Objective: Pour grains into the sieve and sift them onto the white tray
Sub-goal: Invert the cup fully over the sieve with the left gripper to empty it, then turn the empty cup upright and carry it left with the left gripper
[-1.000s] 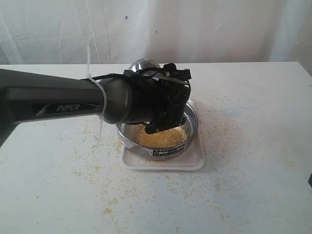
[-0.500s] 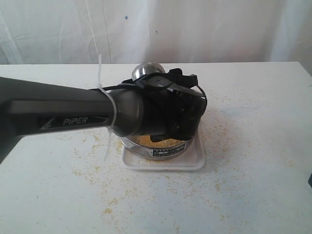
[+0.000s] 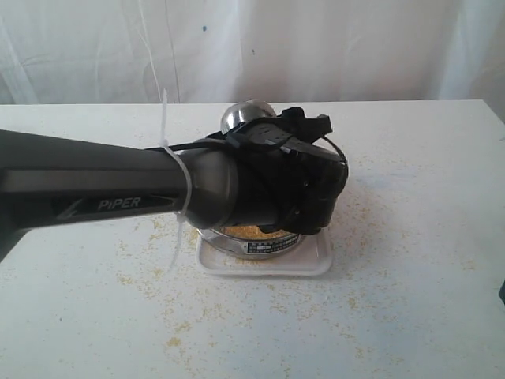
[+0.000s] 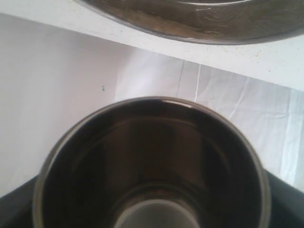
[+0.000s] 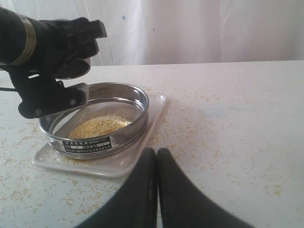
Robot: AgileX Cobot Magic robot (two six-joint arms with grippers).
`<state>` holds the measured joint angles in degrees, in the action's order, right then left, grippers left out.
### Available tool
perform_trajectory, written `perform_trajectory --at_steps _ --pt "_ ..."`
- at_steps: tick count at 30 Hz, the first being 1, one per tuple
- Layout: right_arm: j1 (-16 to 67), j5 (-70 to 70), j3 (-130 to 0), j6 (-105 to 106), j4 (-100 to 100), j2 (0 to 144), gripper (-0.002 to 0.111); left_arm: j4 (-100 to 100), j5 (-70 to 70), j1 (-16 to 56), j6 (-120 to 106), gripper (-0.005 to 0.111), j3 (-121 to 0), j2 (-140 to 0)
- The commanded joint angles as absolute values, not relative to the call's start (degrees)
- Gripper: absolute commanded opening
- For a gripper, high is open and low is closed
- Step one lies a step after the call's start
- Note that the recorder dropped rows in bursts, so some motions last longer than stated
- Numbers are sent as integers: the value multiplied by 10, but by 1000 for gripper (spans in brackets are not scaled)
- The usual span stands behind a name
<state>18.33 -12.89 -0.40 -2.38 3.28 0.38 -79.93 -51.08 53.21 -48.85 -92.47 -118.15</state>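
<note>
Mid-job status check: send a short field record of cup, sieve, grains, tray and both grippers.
left gripper: shut on cup, over the sieve
cup: tilted, inside looks empty
sieve: upright on the tray
grains: yellow pile on the sieve mesh
tray: under the sieve, a few grains on it
right gripper: shut, empty, apart from the tray
table: grains scattered around the tray

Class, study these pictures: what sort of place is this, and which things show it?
Probably a robot lab bench, not a kitchen: a plain white table backed by hung white cloth, a PIPER-marked robot arm, and a steel sieve on a white tray.
</note>
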Motion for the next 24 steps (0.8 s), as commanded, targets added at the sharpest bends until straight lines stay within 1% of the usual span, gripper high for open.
perform_trajectory --at_steps 1,6,8,11,14,18,21,24 --pt "182 -127 0 -22 28 0 0 -763 -531 533 -359 0 -927 -1127" --pt "182 -124 0 -24 28 0 0 -603 -568 513 -222 0 -927 -1061" --pt "182 -124 0 -24 28 0 0 -560 -569 495 -163 0 -919 -1034" --pt "182 -123 0 -24 28 0 0 -504 -528 449 -69 0 -874 -984" --pt "182 -123 0 -24 28 0 0 -381 -416 384 -17 0 -792 -930" --pt "182 -123 0 -24 28 0 0 -157 -143 276 -64 0 -632 -879" --pt "182 -123 0 -24 28 0 0 -28 72 223 -124 0 -517 -870" --pt "182 -124 0 -24 28 0 0 57 232 192 -167 0 -429 -878"
